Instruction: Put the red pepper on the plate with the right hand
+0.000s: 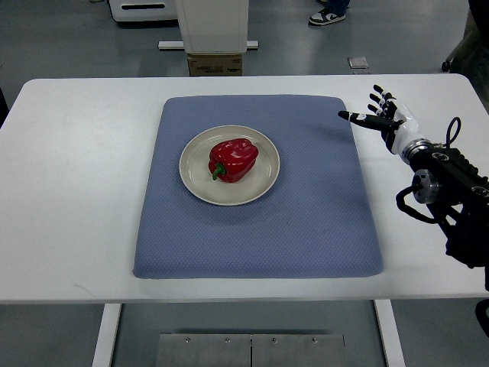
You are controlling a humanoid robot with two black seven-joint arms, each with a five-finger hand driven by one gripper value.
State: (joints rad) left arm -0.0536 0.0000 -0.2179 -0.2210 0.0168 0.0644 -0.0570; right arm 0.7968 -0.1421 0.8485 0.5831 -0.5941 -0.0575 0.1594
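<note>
Red pepper (234, 160) sits on the plate (197, 180), approx centre of plate, green stem pointing toward lower left of frame. Plate is round, cream-coloured, resting on a blue-grey mat (306, 222), a bit left of mat centre and toward its upper half. Mat is squarish w/ rounded corners, lying flat on the white desk (76, 191) and covering most of the desk's middle.

Right hand (380, 116) is at upper right of frame, just beyond the mat's upper right corner, over bare desk. Fingers are spread and released, holding nothing; one finger points left toward the mat edge, the others fan upward. Hand is well apart from the pepper and plate. Its arm (447, 183), black w/ cables, comes in from the right edge of frame, running down toward lower right.

Left arm doesn't show anywhere.

Bkgd, top of frame: grey floor, a white stand base w/ a cardboard box (215, 63) at its foot, top centre. A person's shoe (328, 16) near top, right of centre. Small flat grey object (357, 63) on the floor just above the desk's far edge, upper right. Below the desk, bottom centre, a metal plate (250, 350) w/ screws.
</note>
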